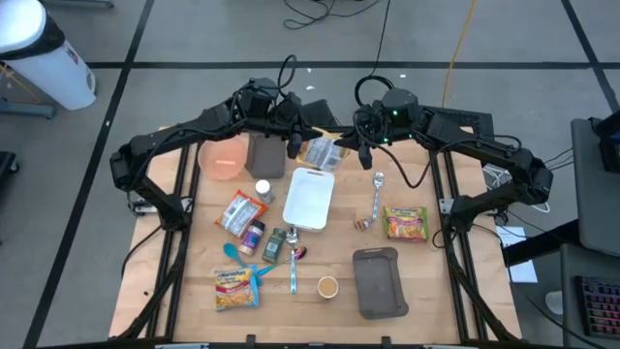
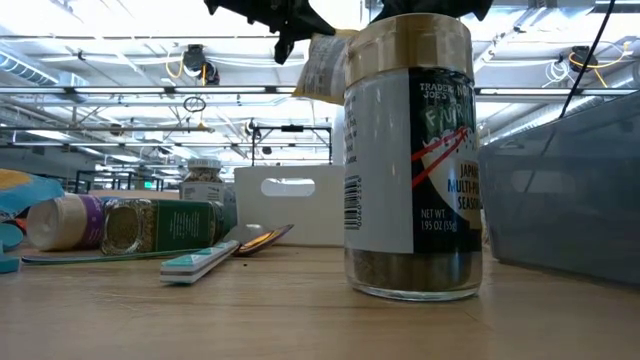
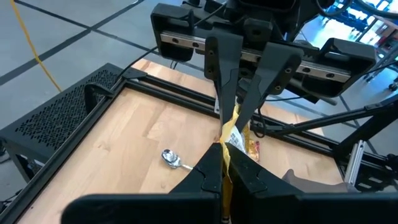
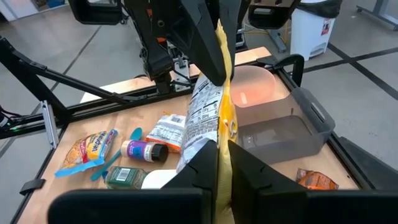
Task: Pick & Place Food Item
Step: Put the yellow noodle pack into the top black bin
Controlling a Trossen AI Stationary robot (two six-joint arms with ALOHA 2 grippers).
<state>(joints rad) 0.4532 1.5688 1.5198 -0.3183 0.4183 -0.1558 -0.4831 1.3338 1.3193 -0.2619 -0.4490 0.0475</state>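
packet (image 1: 321, 151): yellow edge, white panel with black print
bowl (image 1: 222, 157): translucent pink
bin (image 1: 265, 155): grey
board (image 1: 309, 197): white
tray (image 1: 377, 282): dark grey
noodle pack (image 1: 406, 222): yellow and red, green border
jar (image 2: 413, 160): gold lid, black and white label with red strokes
table (image 1: 455, 301): pale wood
arms (image 1: 174, 139): black
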